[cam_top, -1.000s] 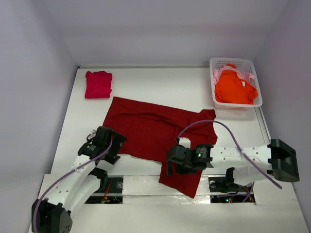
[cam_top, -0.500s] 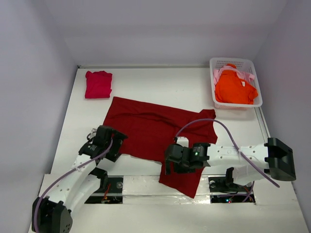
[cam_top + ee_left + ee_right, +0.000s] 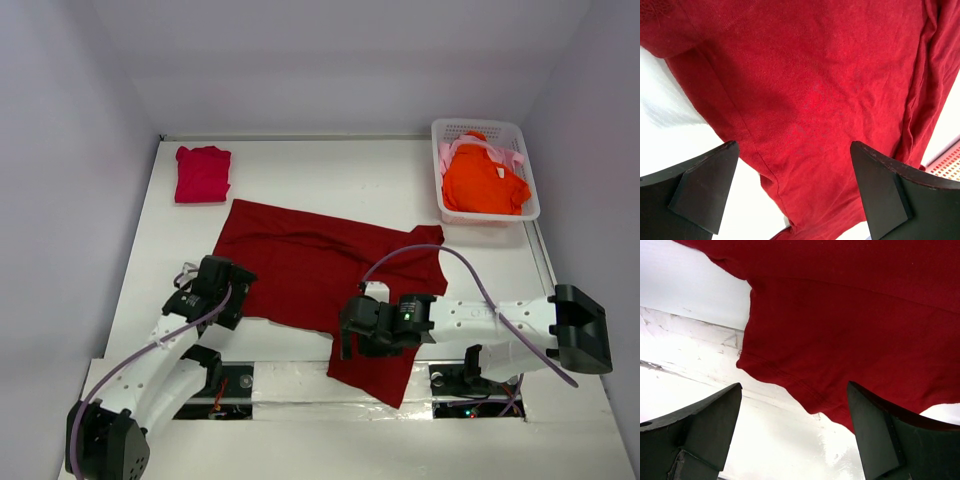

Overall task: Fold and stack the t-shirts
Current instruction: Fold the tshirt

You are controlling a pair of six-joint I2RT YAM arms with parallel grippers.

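Both grippers stand wide open and hold nothing. The left gripper point(image 3: 795, 192) hangs just over the left edge of the dark red t-shirt point(image 3: 310, 265), with cloth filling the gap between its fingers and bare table point(image 3: 330, 170) showing on one side. The right gripper point(image 3: 792, 435) hovers above the near part of the same shirt, where a stitched hem runs across the white ledge at the table's front edge. I cannot tell whether either set of fingertips touches the cloth.

The shirt lies spread but skewed across the middle of the table, its near end draped over the front ledge. A crimson-pink t-shirt point(image 3: 202, 173) sits folded at the far left corner. The orange t-shirt point(image 3: 485, 180) and the pale pink t-shirt point(image 3: 447, 152) are bunched in the white basket point(image 3: 480, 127) at the far right.

My reading is that one shirt is done and the first fold of the dark red one is being set up — no grasp is made yet. The next move likely calls for each gripper to drop onto an edge and pinch a single layer, then lift together so the cloth carries over evenly.

Against a second ago little differs — the right gripper has stayed put above the near edge, the left has nudged a touch and its jaws have drawn in very slightly, and the shirts lie as they did.
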